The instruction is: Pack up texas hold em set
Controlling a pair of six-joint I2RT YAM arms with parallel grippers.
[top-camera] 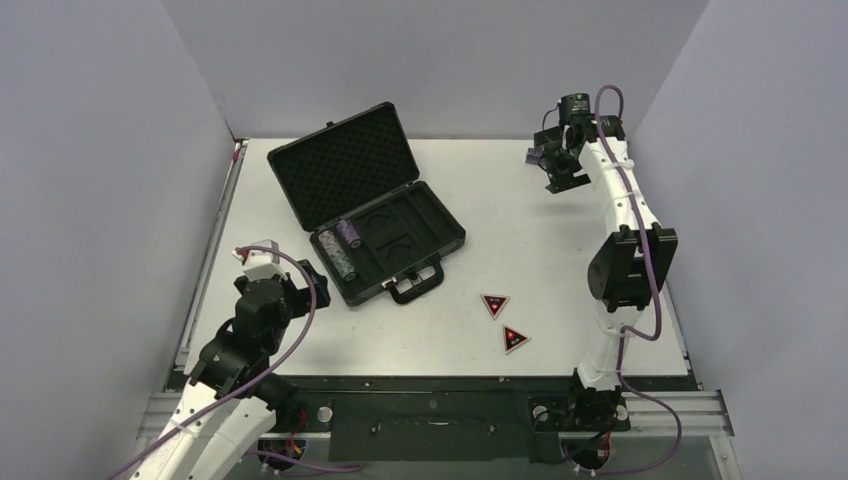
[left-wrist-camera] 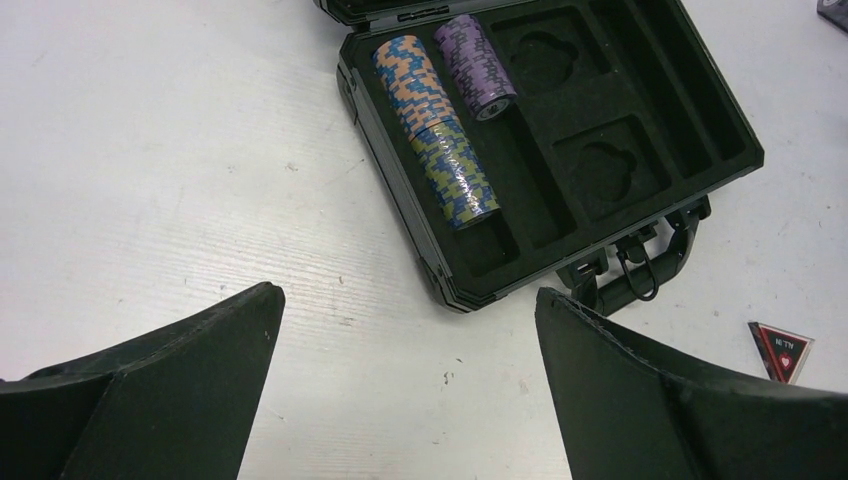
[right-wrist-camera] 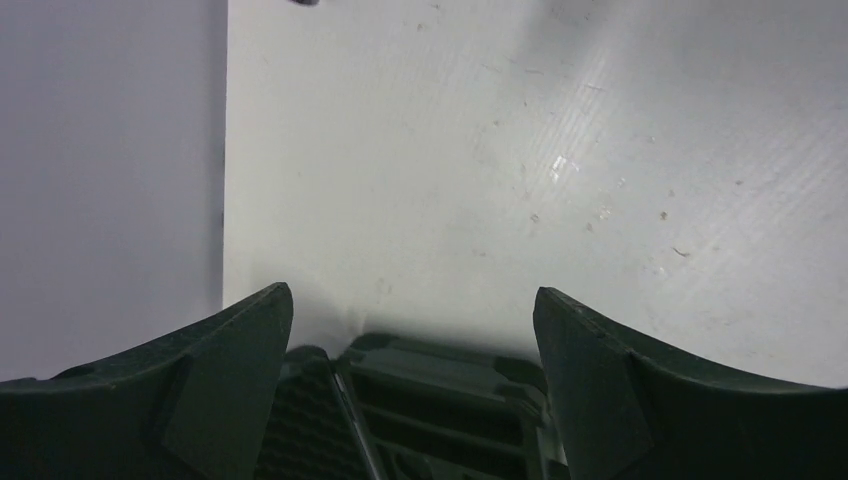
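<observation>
The black briefcase lies open left of the table's middle, with its foam lid raised and its handle toward me. Three chip stacks lie in its left slots: orange-blue, green-blue and purple. Two red-and-black triangular tokens lie on the table right of the handle; one shows in the left wrist view. My left gripper is open and empty over bare table, just near-left of the case. My right gripper is open and empty, raised at the far right; the case lies to its left.
Two shaped recesses and long slots in the case foam hold nothing. Grey walls enclose the table on the left, back and right. The table's left edge rail runs beside my left arm.
</observation>
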